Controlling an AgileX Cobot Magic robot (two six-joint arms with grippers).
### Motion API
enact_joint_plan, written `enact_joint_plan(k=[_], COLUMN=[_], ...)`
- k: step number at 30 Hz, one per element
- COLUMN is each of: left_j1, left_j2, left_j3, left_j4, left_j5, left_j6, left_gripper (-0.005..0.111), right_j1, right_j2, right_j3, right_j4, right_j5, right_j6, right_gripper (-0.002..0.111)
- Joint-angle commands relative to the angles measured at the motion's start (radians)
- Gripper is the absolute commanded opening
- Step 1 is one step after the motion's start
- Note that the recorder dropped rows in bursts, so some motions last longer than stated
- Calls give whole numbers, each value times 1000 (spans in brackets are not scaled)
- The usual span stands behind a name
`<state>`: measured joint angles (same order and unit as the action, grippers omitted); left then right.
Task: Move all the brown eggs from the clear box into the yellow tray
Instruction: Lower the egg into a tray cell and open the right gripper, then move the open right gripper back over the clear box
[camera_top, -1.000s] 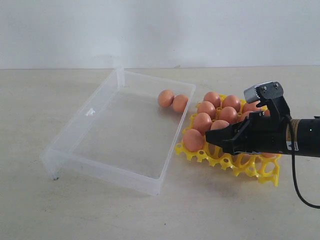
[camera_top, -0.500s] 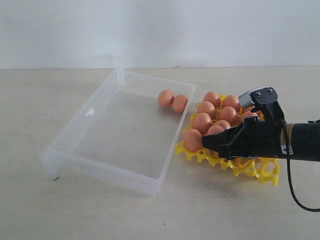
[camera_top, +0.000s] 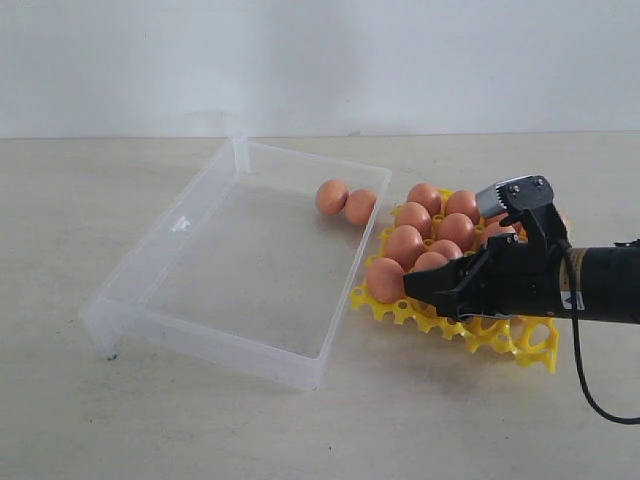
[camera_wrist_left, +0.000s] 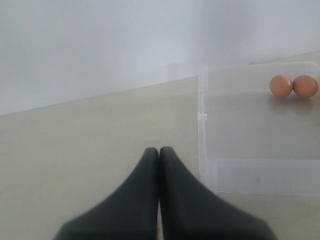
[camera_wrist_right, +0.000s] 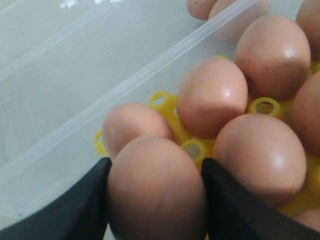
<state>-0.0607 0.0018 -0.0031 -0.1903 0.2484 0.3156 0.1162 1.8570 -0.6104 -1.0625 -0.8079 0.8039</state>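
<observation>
Two brown eggs (camera_top: 332, 196) (camera_top: 360, 206) lie side by side in the far right corner of the clear box (camera_top: 200, 335). Several more fill cells of the yellow tray (camera_top: 520, 342), which stands against the box's right side. My right gripper (camera_top: 425, 290) hangs low over the tray's near left cells. It is part open around a brown egg (camera_wrist_right: 156, 190), one finger (camera_wrist_right: 80, 210) on each side of it. My left gripper (camera_wrist_left: 159, 150) is shut and empty over bare table beside the box (camera_wrist_left: 250, 175). It does not show in the exterior view.
The table (camera_top: 90, 200) is pale beige with a white wall behind it. A black cable (camera_top: 590, 390) loops down from the right arm at the right edge. The box's low near wall (camera_top: 230, 350) faces the front of the table.
My right gripper has come down and a little to the left over the tray's near cells, still part open, with an egg between its fingers. The two eggs in the box have not moved.
</observation>
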Motion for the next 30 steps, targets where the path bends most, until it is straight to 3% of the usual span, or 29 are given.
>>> enact_joint_plan(k=[1, 10, 18, 25, 30], left_j1=[-8, -10, -10, -10, -10], left_j2=[-2, -2, -2, -2, -2], left_j3=[3, 3, 3, 3, 3], left_j4=[-4, -4, -4, -4, -4], left_j5=[-14, -14, -12, -12, -12], left_j6=[-9, -9, -9, -9, -9], left_gripper=[-4, -4, -4, -4, -4], right_j1=[-1, -1, -3, -1, 80], right_j2=[3, 3, -62, -188, -294], right_j3=[-3, -3, -11, -126, -229], right_j4=[15, 30, 45, 67, 38], right_j5=[4, 1, -120, -87, -85], right_j6=[-1, 1, 31, 52, 184], right_gripper=[57, 58, 58, 58, 55])
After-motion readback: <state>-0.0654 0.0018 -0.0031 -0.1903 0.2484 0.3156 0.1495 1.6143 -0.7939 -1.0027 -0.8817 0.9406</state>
